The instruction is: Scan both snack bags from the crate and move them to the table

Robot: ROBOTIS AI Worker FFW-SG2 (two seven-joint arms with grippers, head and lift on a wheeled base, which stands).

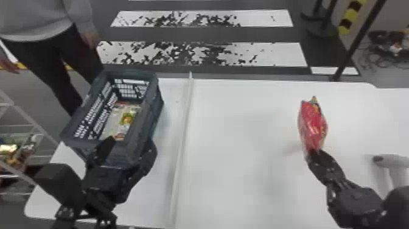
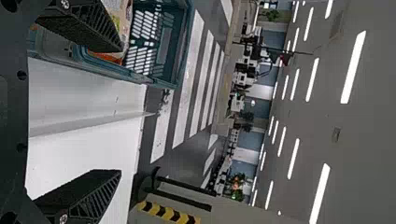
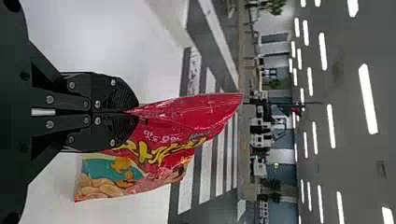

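At right in the head view, the right gripper [image 1: 313,152] pinches the red snack bag [image 1: 313,126] over the tabletop [image 1: 237,137]; so narrow a hold could let it slip. Lower left, the left gripper [image 1: 131,143], spread wide, might snag the crate [image 1: 147,121] holding the other bag [image 1: 118,121].

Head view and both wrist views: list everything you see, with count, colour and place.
Snack bag: one, mainly red, held above the table
Printed pack: at least one, pale with green and yellow, inside the crate
Crate: one, dark blue-grey, table's left side
Table surface: white, before the robot
Raised strip: one, white, right of the crate
Device: one, white with dark tip, right edge
Wire rack: one, white, left of the table
Floor stripes: several, white, beyond the table
Left pincer: one, black, open near the crate
Right pincer: one, black, shut on the snack bag
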